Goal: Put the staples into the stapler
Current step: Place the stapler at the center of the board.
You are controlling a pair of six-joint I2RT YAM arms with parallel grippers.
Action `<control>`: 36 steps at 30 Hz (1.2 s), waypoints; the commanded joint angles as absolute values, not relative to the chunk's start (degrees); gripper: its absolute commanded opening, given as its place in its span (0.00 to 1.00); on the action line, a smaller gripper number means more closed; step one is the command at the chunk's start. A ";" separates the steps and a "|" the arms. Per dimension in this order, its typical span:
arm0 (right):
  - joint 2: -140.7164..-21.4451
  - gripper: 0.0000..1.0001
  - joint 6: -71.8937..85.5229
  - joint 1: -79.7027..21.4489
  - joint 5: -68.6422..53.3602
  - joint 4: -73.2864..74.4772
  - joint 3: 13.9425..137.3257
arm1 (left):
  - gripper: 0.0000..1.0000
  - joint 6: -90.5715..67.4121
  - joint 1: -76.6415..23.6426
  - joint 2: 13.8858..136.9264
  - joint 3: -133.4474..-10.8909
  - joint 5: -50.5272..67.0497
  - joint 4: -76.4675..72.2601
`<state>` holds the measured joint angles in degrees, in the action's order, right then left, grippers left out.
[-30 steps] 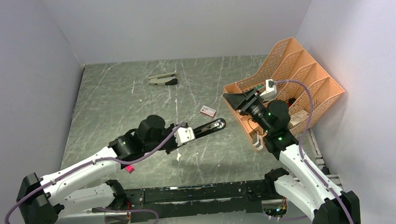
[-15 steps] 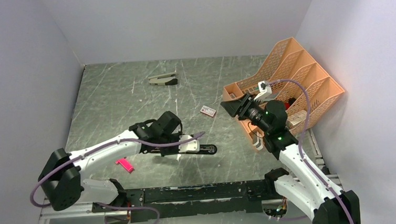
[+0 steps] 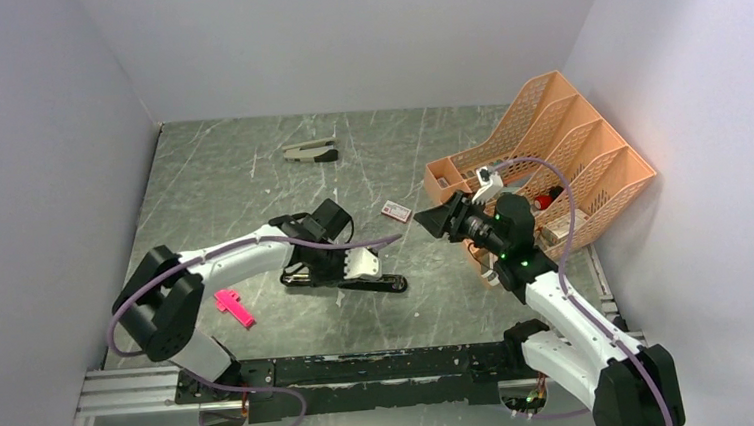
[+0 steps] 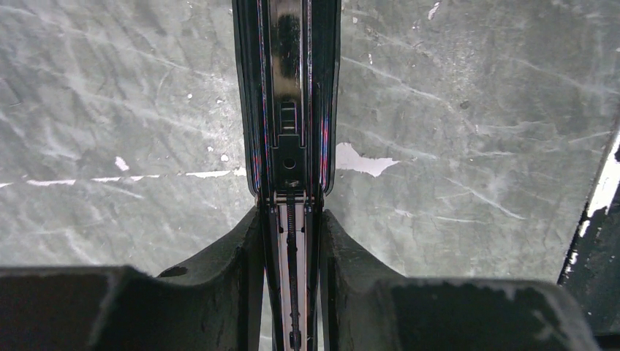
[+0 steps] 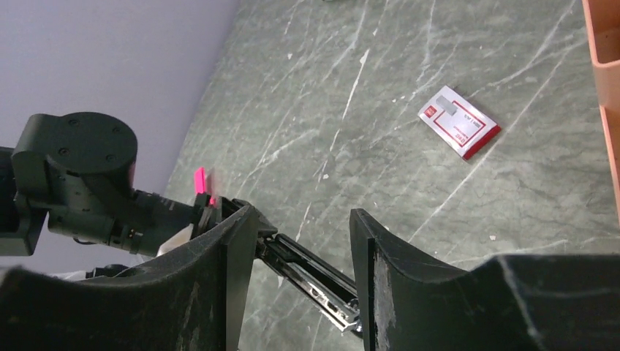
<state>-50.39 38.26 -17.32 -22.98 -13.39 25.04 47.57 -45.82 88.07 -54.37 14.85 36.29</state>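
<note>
Near the front of the table (image 3: 201, 185), the left gripper (image 3: 357, 265) is clamped on the black stapler (image 3: 390, 283), whose chrome channel and spring face the wrist camera. The stapler is low, but whether it touches the surface cannot be told. The pinch is narrow, and the long body pointing to three o'clock could twist or slip if pressed during loading. At two o'clock of it hovers the right gripper (image 3: 434, 219), jaws apart and empty. The box of staples (image 3: 396, 211) lies flat at one o'clock, with no strips visible; thin strips may scatter or snap if pinched hard. A pink cross-shaped piece (image 3: 230, 307) lies at eight o'clock. The orange file rack (image 3: 549, 151), close behind the right arm, could catch it. A silver-grey stapler (image 3: 311, 152) rests far off at twelve. Nothing blocks the box.
</note>
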 commanded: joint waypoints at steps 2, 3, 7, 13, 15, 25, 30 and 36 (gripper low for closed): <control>-50.60 0.55 36.17 -17.16 -24.39 -14.50 24.06 | 0.11 49.82 -45.23 90.97 -57.01 16.78 33.61; -50.57 0.55 35.86 -17.14 -24.36 -14.38 24.08 | 0.13 49.82 -45.11 91.29 -56.89 16.72 33.19; -50.83 0.56 34.09 -17.21 -23.91 -13.36 24.23 | 0.18 49.33 -44.66 92.26 -56.30 16.75 32.61; -52.23 0.56 32.06 -17.14 -23.70 -12.66 24.26 | 0.26 48.08 -42.98 91.20 -56.42 18.43 31.94; -52.57 0.56 31.66 -17.20 -23.41 -12.81 24.11 | 0.29 47.73 -42.81 90.73 -56.72 19.34 31.88; -52.16 0.57 29.35 -17.18 -22.05 -12.33 23.72 | 0.38 47.09 -42.81 88.37 -57.13 21.66 32.40; -53.08 0.57 26.94 -17.31 -24.40 -13.17 24.05 | 0.44 46.49 -42.81 85.51 -57.19 21.91 31.91; -56.54 0.59 21.94 -22.00 -28.23 -16.55 25.06 | 0.44 36.98 -42.96 74.05 -54.30 18.53 22.74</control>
